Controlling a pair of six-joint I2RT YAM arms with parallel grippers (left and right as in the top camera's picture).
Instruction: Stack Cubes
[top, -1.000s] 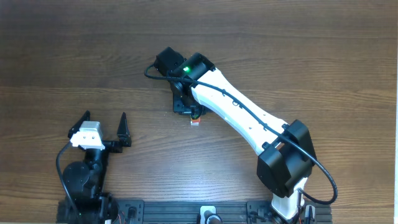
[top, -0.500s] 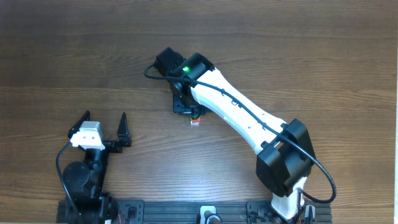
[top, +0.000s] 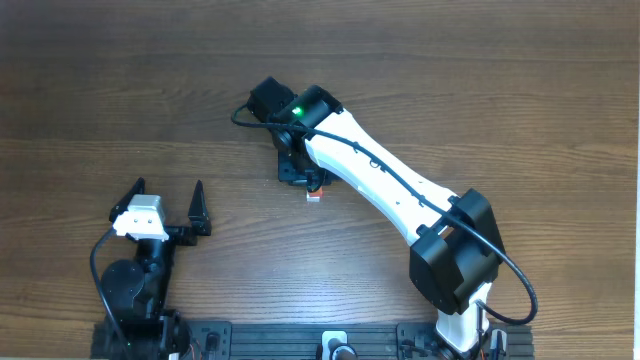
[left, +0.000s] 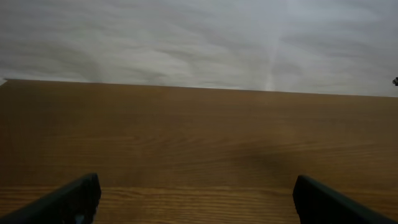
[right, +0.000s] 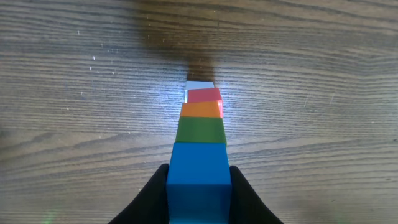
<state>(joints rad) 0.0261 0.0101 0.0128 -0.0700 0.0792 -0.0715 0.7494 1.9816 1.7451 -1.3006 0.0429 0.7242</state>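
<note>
A leaning stack of cubes stands on the wooden table (right: 74, 93). From the bottom it is a white cube (right: 199, 85), a red cube (right: 204, 95), an orange cube (right: 201, 109), a green cube (right: 201, 130) and a blue cube (right: 199, 168) on top. My right gripper (right: 199, 170) hangs straight over it, its fingers pressed against both sides of the blue cube. From above, the right gripper (top: 303, 176) hides most of the stack (top: 313, 196). My left gripper (top: 168, 187) stands open at the near left, holding nothing, and its fingers (left: 71, 200) frame bare table.
Bare wooden tabletop surrounds the stack on all sides. The arm bases and a black rail (top: 320, 340) run along the near edge. The right arm (top: 390, 190) slants across the middle of the table.
The right arm's elbow has shifted very slightly to the left. The gripper and the stack stay where they were. The left arm has not moved.
</note>
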